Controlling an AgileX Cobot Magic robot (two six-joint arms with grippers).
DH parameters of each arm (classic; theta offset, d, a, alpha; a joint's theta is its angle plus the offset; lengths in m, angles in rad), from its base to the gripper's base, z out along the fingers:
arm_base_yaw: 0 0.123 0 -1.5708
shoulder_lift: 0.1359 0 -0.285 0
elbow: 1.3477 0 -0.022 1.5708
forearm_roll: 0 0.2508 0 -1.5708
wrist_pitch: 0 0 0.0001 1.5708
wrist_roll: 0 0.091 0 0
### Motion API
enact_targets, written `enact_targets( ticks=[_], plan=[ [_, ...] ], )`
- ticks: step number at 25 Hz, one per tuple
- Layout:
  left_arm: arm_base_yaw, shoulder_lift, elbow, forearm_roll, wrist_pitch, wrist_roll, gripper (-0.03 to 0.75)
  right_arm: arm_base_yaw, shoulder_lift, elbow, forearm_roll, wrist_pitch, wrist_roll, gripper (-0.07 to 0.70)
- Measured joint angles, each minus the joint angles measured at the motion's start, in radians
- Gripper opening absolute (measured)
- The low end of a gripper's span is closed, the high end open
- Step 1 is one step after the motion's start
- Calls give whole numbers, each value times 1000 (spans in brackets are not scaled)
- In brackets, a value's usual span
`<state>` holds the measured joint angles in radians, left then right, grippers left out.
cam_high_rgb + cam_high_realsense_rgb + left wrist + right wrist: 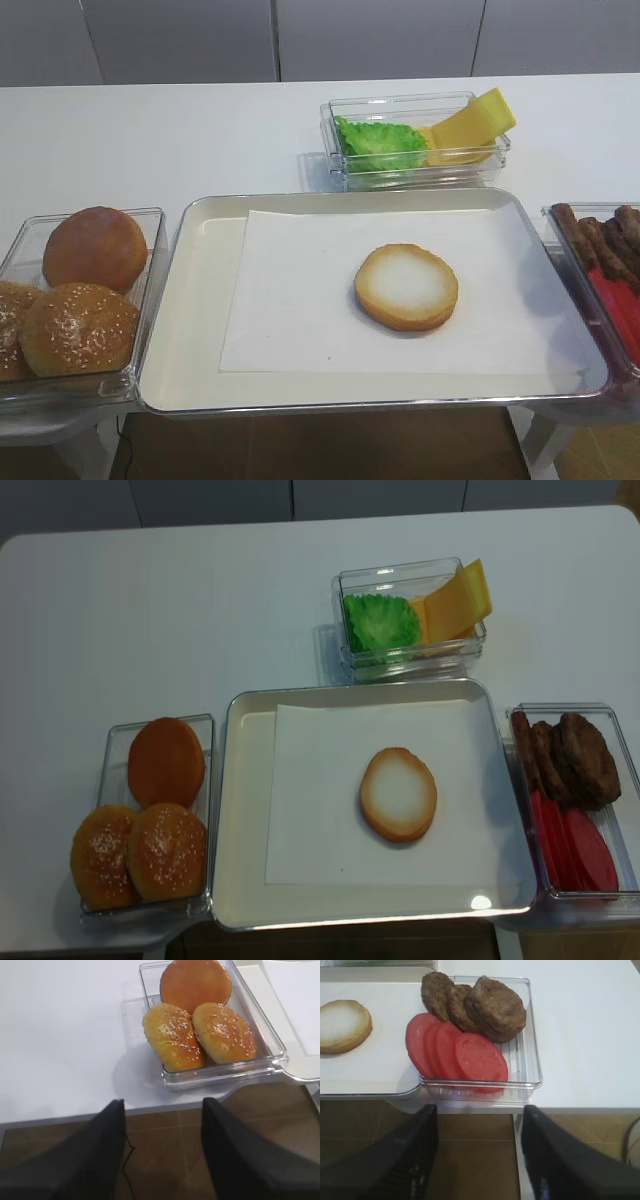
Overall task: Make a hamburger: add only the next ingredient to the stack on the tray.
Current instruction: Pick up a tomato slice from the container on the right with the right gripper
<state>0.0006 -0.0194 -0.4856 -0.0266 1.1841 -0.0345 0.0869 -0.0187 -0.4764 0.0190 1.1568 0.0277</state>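
My right jaws (pixel 479 1152) and left jaws (pixel 161 1147) both stand apart, empty, off the counter (pixel 200 600) edge. Tomato slices (pixel 455 1052) share a bin (pixel 532 1065) with patties (pixel 480 1005), beside the tray (pixel 245 810) bearing the bun half (pixel 398 793). No writing shows.

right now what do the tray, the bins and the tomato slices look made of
Tray: likely metal, with a shiny rolled rim that catches a glint; a matte white paper sheet lines it.
Bins: clear hard plastic, see-through with ribbed walls.
Tomato slices: matte, evenly red-pink, seedless, so possibly foam or plastic replicas; can't be sure.
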Motion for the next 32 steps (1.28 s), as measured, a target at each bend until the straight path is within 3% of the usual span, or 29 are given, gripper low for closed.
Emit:
enact_targets(
  ticks=[17,23,32],
  plan=[
    [0,0,0,0,0,0,370,0,0,0,4,-3,0,405],
    [0,0,0,0,0,0,370,0,21,-27,27,-48,16,405],
    [0,0,0,0,0,0,370,0,390,-94,90,-175,18,388]
  ],
)
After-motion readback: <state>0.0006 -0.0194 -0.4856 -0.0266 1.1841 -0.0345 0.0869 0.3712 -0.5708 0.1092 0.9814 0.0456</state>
